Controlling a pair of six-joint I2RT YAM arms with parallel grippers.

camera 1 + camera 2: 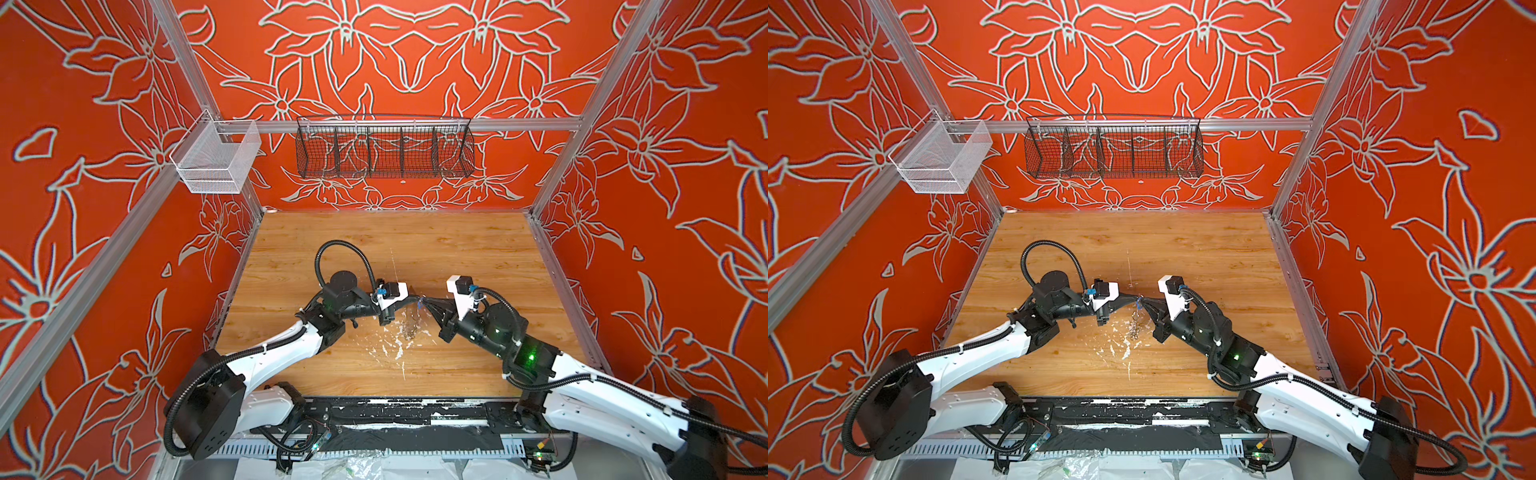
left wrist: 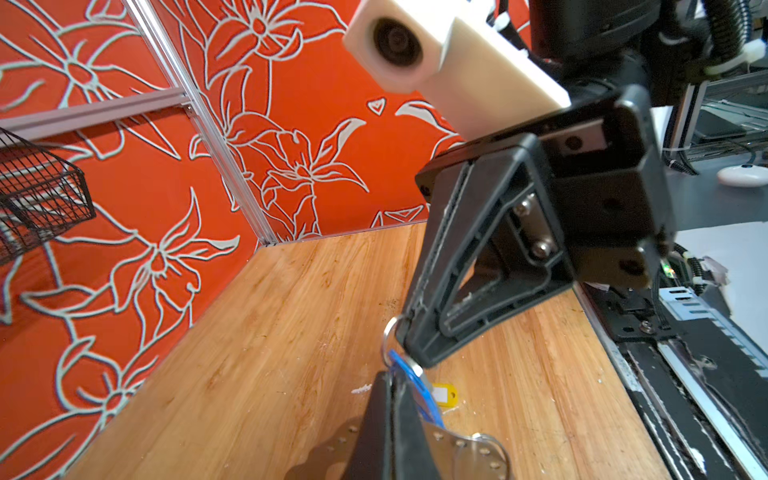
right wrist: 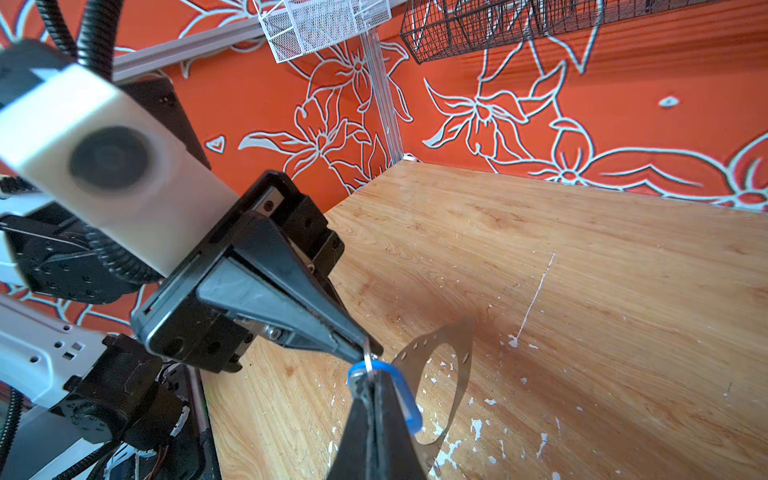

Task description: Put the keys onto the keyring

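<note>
Left fingers: We are holding the left fingers pressed together, up above the surface. Their tips are reaching in to the middle.
Little split ring: We are bringing both sets of tips to one little split ring. We cannot tell which tips are really pinching it.
Blue key: The blue key is hanging by its tag right under that little ring, touching the tips.
Keyring: The big flat keyring is dangling in the air just below the tips. It is not lying down.
Right fingers: We are holding the right fingers pressed together too, tip to tip with the left ones.
Yellow key: The yellow key is lying on the surface down below, apart from the rest and waiting its turn.
Step in hand: We think we are working the blue key on to a little ring of the keyring.
Doing it well: We should be keeping one side very still and turning the other side slowly, so the little ring slides round and does not pop out.
Taking care: We should not be pulling hard or opening either side early, because we think the keyring could swing or drop.
Checking: We should be looking from close up that the blue key is hanging by itself before letting go.
</note>
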